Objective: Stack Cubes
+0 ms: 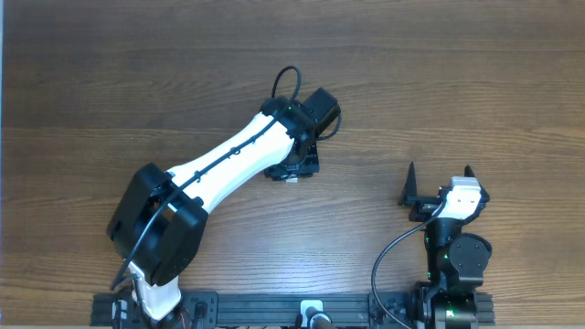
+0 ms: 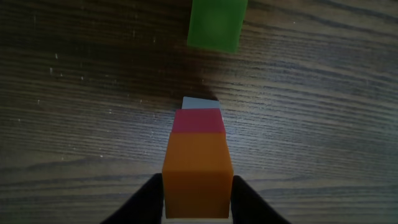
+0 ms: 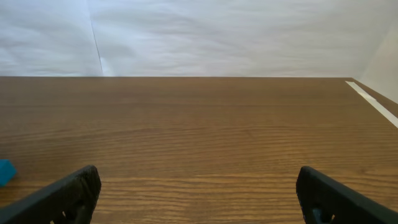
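Note:
My left gripper [image 2: 198, 198] is opening around an orange cube [image 2: 198, 168], one finger against each side. Past the orange cube, in line with it, show a red cube [image 2: 198, 121] and then a pale white-blue cube [image 2: 200, 102]; the three look stacked, orange uppermost. A green cube [image 2: 216, 23] lies apart on the wood beyond them. From above, the left gripper [image 1: 297, 164] is at the table's middle, covering the cubes except a white sliver [image 1: 291, 177]. My right gripper [image 1: 440, 175] is open over bare wood at the right, fingers [image 3: 68, 190] wide apart.
The wooden table [image 1: 475, 82] spreads bare to the back and both sides. A small blue object [image 3: 5, 172] shows at the edge of the right wrist view. A white wall [image 3: 217, 37] stands behind the table's far edge.

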